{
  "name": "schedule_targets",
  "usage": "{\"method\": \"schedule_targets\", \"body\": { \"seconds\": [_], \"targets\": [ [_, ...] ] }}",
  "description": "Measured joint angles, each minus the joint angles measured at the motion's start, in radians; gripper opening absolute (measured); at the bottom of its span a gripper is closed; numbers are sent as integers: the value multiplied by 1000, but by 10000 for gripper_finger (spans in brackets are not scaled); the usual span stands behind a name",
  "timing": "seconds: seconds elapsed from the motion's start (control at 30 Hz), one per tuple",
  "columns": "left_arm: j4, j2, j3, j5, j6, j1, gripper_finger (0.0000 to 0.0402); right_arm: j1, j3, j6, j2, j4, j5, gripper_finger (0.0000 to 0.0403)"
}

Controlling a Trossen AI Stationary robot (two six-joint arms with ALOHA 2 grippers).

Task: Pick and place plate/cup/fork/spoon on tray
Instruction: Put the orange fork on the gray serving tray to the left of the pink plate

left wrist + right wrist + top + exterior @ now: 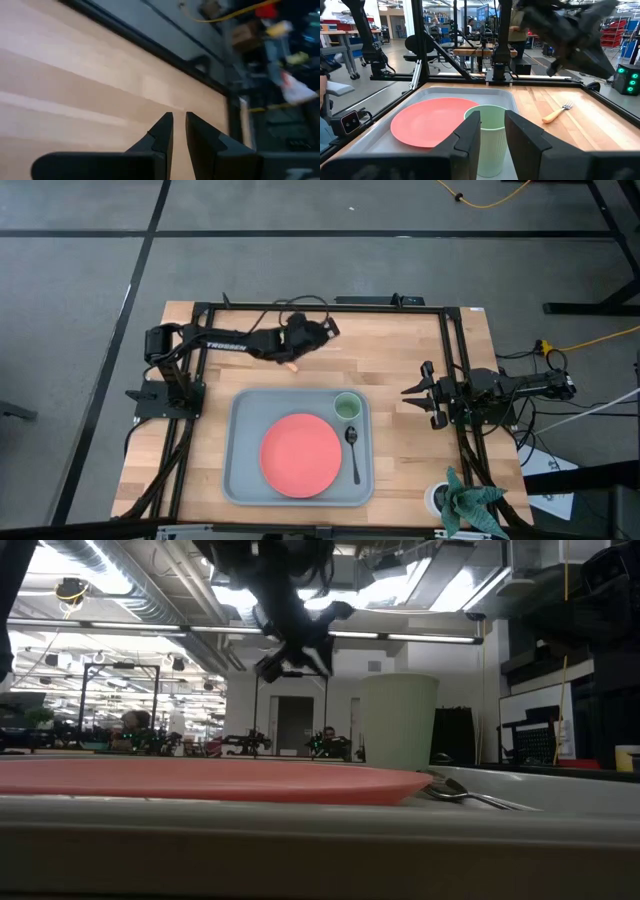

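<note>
Coral-red and filling the front of the low view, the plate (200,780) is lying flat in the blue-grey tray (245,480); the dark spoon (353,450) is resting on the tray floor just beside the plate's right edge, and the pale-green cup (347,406) is standing upright in the tray's far right corner. Outside the tray, the fork (557,113) is lying on the bare wood of the table (400,360), beyond the tray's far rim; its orange handle is only just peeking out under the left arm in the high view. Above it the left gripper (325,330) is hanging over the table with its fingers (162,132) drawn to a narrow slit, nothing between them as far as the wrist view is showing. Off at the table's right edge the right gripper (415,395) is waiting, its fingers parted and carrying nothing.
</note>
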State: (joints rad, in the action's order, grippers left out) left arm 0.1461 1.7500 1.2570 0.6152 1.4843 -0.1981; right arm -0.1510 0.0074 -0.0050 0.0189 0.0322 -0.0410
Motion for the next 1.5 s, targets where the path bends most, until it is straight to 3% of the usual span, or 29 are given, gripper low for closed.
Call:
{"method": "schedule_targets", "body": {
  "seconds": [0.03, 0.17, 0.3, 0.43, 0.57, 0.7, 0.8, 1.0, 1.3, 1.5],
  "targets": [
    [37, 0, 1, -38, 47, -21, 45, 0, 0, -1, 0, 0, 0, 94],
    [215, 0, -1, -380, 440, -106, 45, 0, 0, 0, 0, 0, 0, 94],
    [241, 0, -1, -514, 547, -155, 45, 0, 0, 1, 0, 0, 0, 94],
    [300, -46, 2, -485, 598, -179, 45, 0, 0, 1, 0, 0, 0, 94],
    [612, -84, 0, -452, 745, -183, 45, 0, 0, 0, 0, 0, 0, 94],
    [815, -89, -1, -504, 944, -180, 45, 0, 0, 0, 0, 0, 0, 94],
    [768, -84, -1, -490, 939, -179, 45, 0, 0, 1, 0, 0, 0, 94],
    [599, -80, 0, -339, 823, -204, 45, 0, 0, 0, 0, 0, 0, 94],
    [552, -41, -1, -359, 581, -225, 45, 0, 0, 0, 0, 0, 0, 94],
    [530, -41, 0, -396, 669, -221, 45, 0, 0, 0, 0, 0, 0, 94]
  ]
}}
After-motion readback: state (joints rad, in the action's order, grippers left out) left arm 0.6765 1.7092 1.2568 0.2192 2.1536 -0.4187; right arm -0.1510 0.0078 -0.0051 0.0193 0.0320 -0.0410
